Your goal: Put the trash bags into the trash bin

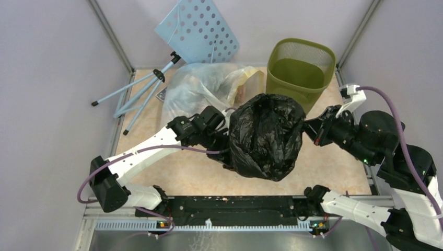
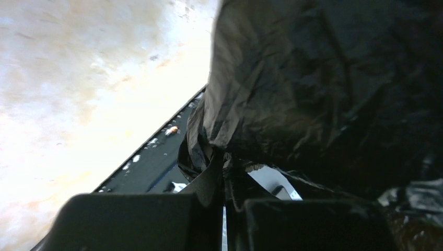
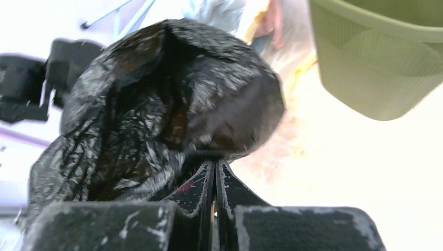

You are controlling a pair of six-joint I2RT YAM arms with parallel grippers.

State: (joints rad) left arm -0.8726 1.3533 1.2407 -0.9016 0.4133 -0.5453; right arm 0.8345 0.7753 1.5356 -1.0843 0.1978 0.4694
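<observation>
A glossy black crinkled trash bag (image 1: pixel 266 137) hangs stretched between my two grippers above the table, its mouth open upward. My left gripper (image 1: pixel 225 137) is shut on the bag's left edge; in the left wrist view the film (image 2: pixel 324 78) is pinched at the fingertips of that gripper (image 2: pixel 225 159). My right gripper (image 1: pixel 308 127) is shut on the bag's right edge; in the right wrist view the bag (image 3: pixel 156 104) bulges just beyond that gripper (image 3: pixel 215 163). The olive-green mesh trash bin (image 1: pixel 300 70) stands upright just behind the bag, to its right, and shows in the right wrist view (image 3: pixel 381 68).
A large translucent clear-yellowish plastic bag (image 1: pixel 203 89) lies behind the left gripper. A pale blue perforated board (image 1: pixel 198 29) on thin legs leans at the back left. Metal frame posts (image 1: pixel 112 34) stand at the back corners. A black rail (image 1: pixel 235 206) runs along the near edge.
</observation>
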